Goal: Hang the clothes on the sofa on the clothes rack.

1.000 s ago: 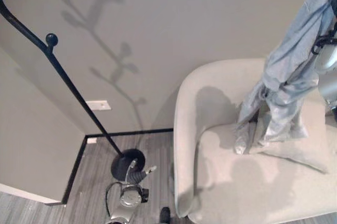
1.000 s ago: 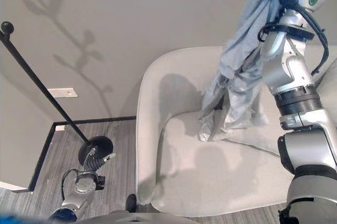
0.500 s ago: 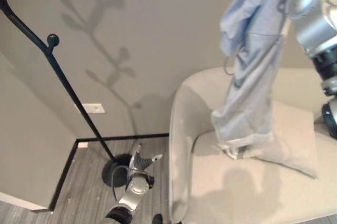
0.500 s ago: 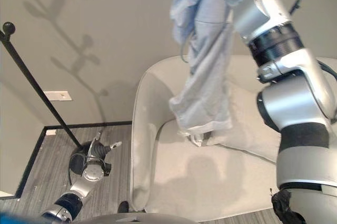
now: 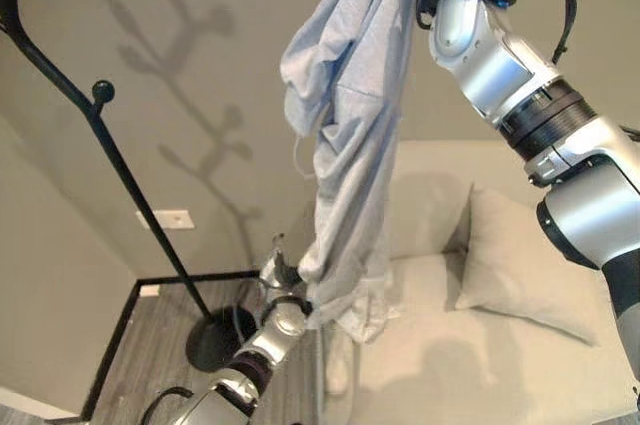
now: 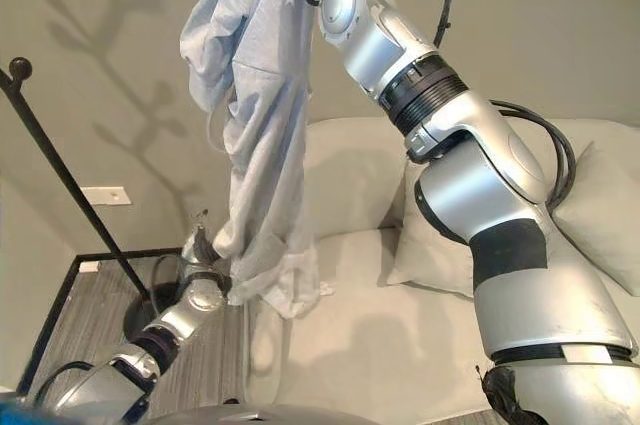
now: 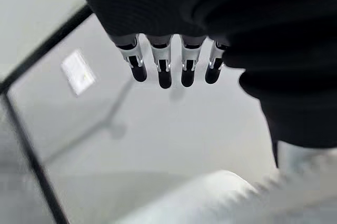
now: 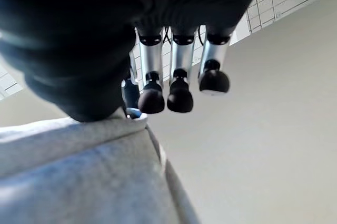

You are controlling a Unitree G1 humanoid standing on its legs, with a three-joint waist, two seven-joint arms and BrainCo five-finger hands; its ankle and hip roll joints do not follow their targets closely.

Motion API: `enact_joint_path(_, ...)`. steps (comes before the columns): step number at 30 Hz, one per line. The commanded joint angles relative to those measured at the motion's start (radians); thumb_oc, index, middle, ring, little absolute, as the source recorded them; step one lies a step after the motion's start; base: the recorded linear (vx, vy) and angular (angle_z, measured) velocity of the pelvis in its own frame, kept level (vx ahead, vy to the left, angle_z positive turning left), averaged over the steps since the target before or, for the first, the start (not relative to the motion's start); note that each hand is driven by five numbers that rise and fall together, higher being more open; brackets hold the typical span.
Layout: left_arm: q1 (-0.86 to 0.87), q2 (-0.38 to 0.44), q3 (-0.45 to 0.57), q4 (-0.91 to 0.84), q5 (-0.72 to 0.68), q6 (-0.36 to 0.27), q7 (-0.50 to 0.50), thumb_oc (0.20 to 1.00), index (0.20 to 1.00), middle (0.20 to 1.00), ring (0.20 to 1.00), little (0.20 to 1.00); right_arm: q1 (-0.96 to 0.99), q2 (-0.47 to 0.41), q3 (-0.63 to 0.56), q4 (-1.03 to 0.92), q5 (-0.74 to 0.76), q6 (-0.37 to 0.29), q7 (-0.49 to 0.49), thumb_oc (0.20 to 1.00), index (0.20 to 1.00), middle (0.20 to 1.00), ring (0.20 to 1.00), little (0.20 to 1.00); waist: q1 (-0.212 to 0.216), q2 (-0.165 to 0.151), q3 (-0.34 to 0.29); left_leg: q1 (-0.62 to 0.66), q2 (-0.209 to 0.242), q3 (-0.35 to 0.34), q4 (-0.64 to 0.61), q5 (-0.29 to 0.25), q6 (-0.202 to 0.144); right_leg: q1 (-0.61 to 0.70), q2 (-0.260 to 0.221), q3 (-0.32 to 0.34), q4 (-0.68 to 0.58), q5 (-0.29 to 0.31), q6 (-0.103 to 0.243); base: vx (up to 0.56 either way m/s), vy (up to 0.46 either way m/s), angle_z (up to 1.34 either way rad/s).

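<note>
Nearest, the left hand (image 5: 283, 275) is raised beside the sofa's arm, its fingers (image 7: 164, 71) held straight and relaxed with nothing in them, just at the lower folds of the pale blue garment (image 5: 350, 145). The garment is seen hanging in a long drape above the cream sofa (image 5: 450, 365) — gathered under the right hand (image 8: 174, 84) and pinched by its thumb. Further back, the black clothes rack (image 5: 95, 135) is seen standing by the wall — well apart from the cloth.
</note>
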Motion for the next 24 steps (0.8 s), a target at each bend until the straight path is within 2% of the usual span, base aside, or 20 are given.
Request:
enact_joint_path(1, -0.062, -0.021, -0.02, -0.002, -0.184, -0.126, -0.149, 1.0, 1.0, 1.0, 1.0, 1.0, -0.242, -0.001, 0.062, 0.112, 0.016, 0.0, -0.014, 0.2, 0.2, 0.2, 0.2, 0.2, -0.003, -0.042, -0.05, -0.04, 0.06, -0.012, 0.004, -0.035, -0.051, -0.052, 0.032, 0.001, 0.014, 0.038, -0.077, 0.0, -0.005, -0.06)
enact_joint_path(6, -0.037, -0.051, -0.066, -0.095, -0.377, -0.131, -0.307, 1.0, 1.0, 1.0, 1.0, 1.0, -0.279, -0.003, 0.059, 0.106, -0.025, 0.026, 0.01, 0.2, 0.2, 0.2, 0.2, 0.2, -0.012, -0.037, -0.047, -0.043, 0.062, -0.011, 0.004, -0.035, -0.049, -0.056, 0.035, 0.007, 0.013, 0.04, -0.077, -0.01, -0.008, -0.06)
enact_joint_path(9, -0.058, -0.061, -0.092, -0.094, -0.362, -0.122, -0.327, 1.0, 1.0, 1.0, 1.0, 1.0, -0.279, 0.001, 0.051, 0.092, -0.044, 0.032, 0.019, 0.2, 0.2, 0.2, 0.2, 0.2, -0.019, -0.037, -0.041, -0.04, 0.062, -0.009, 0.004, -0.036, -0.047, -0.055, 0.036, 0.012, 0.014, 0.041, -0.078, -0.01, -0.004, -0.03)
enact_joint_path(14, -0.117, -0.091, -0.131, 0.016, -0.258, -0.09, -0.313, 1.0, 1.0, 1.0, 1.0, 1.0, -0.288, 0.007, 0.048, 0.078, -0.037, 0.013, 0.024, 0.2, 0.2, 0.2, 0.2, 0.2, -0.036, -0.036, -0.042, -0.038, 0.061, -0.005, 0.004, -0.039, -0.047, -0.056, 0.034, 0.018, 0.017, 0.038, -0.079, 0.0, 0.0, 0.0)
enact_joint_path(15, -0.15, -0.102, -0.148, 0.103, -0.149, -0.06, -0.283, 1.0, 1.0, 1.0, 1.0, 1.0, -0.29, 0.011, 0.044, 0.068, -0.013, -0.01, 0.026, 0.2, 0.2, 0.2, 0.2, 0.2, -0.047, -0.035, -0.044, -0.034, 0.061, 0.0, 0.004, -0.04, -0.047, -0.058, 0.033, 0.022, 0.018, 0.039, -0.078, 0.0, 0.014, -0.04)
enact_joint_path(17, -0.173, -0.111, -0.16, 0.181, -0.047, -0.031, -0.255, 1.0, 1.0, 1.0, 1.0, 1.0, -0.284, 0.017, 0.04, 0.056, 0.021, -0.037, 0.028, 0.2, 0.2, 0.2, 0.2, 0.2, -0.055, -0.034, -0.045, -0.031, 0.061, 0.006, 0.004, -0.042, -0.047, -0.059, 0.031, 0.027, 0.018, 0.039, -0.077, 0.01, 0.015, -0.05)
enact_joint_path(18, -0.173, -0.113, -0.16, 0.183, -0.046, -0.032, -0.255, 1.0, 1.0, 1.0, 1.0, 1.0, -0.285, 0.017, 0.041, 0.056, 0.021, -0.037, 0.028, 0.2, 0.2, 0.2, 0.2, 0.2, -0.055, -0.033, -0.045, -0.031, 0.06, 0.006, 0.004, -0.042, -0.047, -0.059, 0.03, 0.027, 0.018, 0.039, -0.077, 0.01, 0.012, -0.13)
enact_joint_path(19, -0.204, -0.12, -0.166, 0.254, 0.043, 0.003, -0.218, 1.0, 1.0, 1.0, 1.0, 1.0, -0.282, 0.022, 0.048, 0.048, 0.049, -0.055, 0.036, 0.2, 0.2, 0.2, 0.2, 0.2, -0.066, -0.034, -0.049, -0.028, 0.061, 0.013, 0.004, -0.044, -0.047, -0.061, 0.028, 0.034, 0.017, 0.042, -0.075, 0.01, 0.011, -0.21)
enact_joint_path(24, -0.258, -0.113, -0.155, 0.332, 0.142, 0.041, -0.128, 1.0, 1.0, 1.0, 1.0, 1.0, -0.292, 0.01, 0.082, 0.06, 0.12, -0.088, 0.044, 0.2, 0.2, 0.2, 0.2, 0.2, -0.085, -0.032, -0.055, -0.022, 0.063, 0.029, 0.004, -0.047, -0.049, -0.068, 0.023, 0.045, 0.014, 0.049, -0.071, 0.01, 0.01, -0.07)
